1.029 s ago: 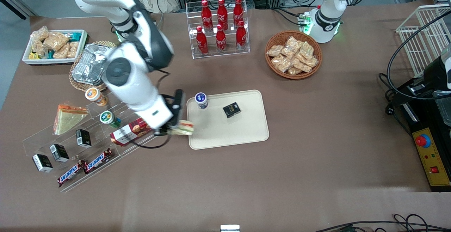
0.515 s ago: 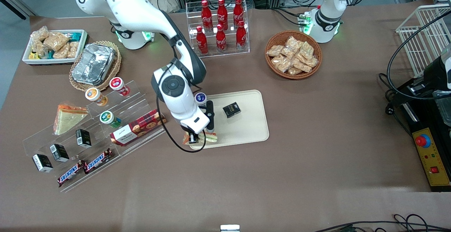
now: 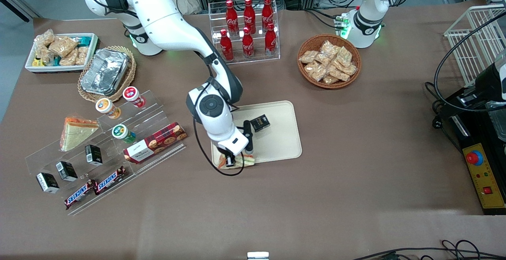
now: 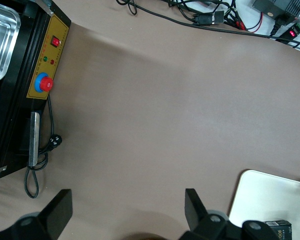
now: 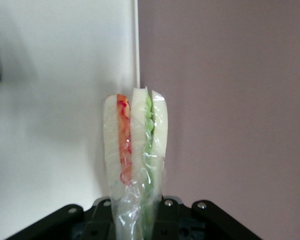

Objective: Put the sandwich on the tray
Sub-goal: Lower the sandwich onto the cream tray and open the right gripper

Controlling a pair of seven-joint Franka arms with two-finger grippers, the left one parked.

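The gripper point(image 3: 234, 159) hung over the tray's point(image 3: 276, 143) edge nearest the front camera, clenched on the sandwich point(image 3: 241, 160). From the wrist, the sandwich point(image 5: 135, 145) stood on edge between the fingers, its red and green stripes showing, straddling the tray's rim point(image 5: 136, 45). A small black box point(image 3: 259, 123) sat on the tray, farther from the camera.

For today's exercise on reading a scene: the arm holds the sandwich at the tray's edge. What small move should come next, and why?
Probably shift inward over the tray before lowering. The gripper is shut on the sandwich, which straddles the tray's rim nearest the front camera, partly above bare table.
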